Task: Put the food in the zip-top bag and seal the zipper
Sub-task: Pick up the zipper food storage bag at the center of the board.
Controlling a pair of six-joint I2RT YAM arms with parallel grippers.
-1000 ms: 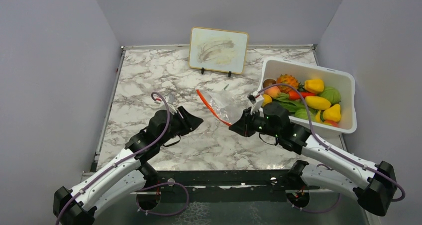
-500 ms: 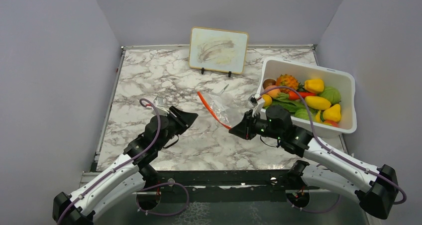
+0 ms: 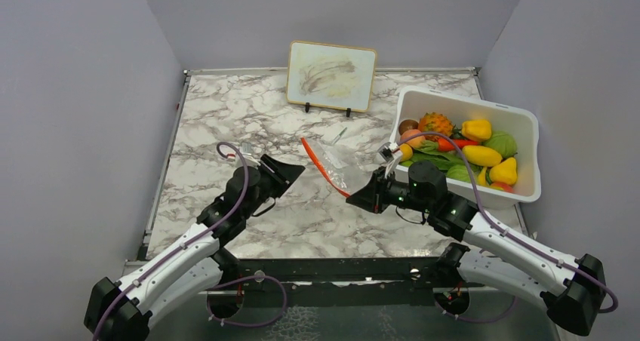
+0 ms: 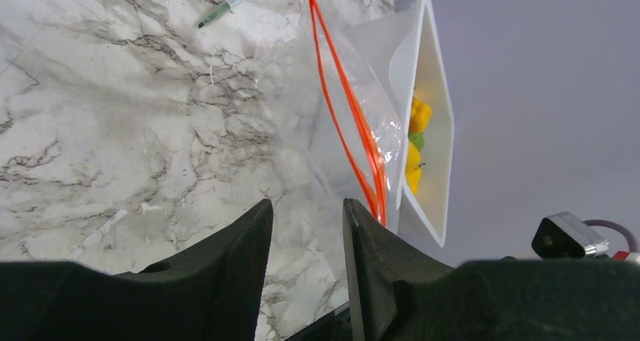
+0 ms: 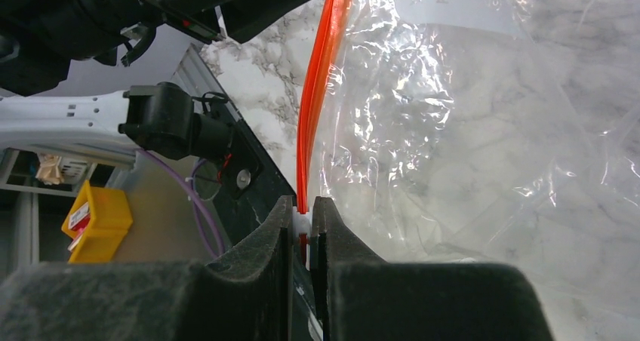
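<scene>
The clear zip-top bag (image 3: 335,162) is held up above the marble table, its red-orange zipper (image 3: 319,164) running from far left to near right. My right gripper (image 3: 353,195) is shut on the near end of the zipper (image 5: 315,92), on its white slider (image 5: 302,222). The bag's clear film (image 5: 483,145) spreads to the right in the right wrist view. My left gripper (image 3: 296,172) is open and empty, left of the zipper and apart from it; its view shows the bag (image 4: 355,122) ahead. The food (image 3: 472,154) lies in the white bin (image 3: 521,116); none shows inside the bag.
A framed picture (image 3: 332,75) stands at the back of the table. A thin green pen (image 3: 340,133) lies behind the bag, also in the left wrist view (image 4: 230,1). The bin stands at the right edge beside my right arm.
My right gripper has drawn the zipper end nearer. My left gripper drew back to the left, then swung right towards the zipper.
</scene>
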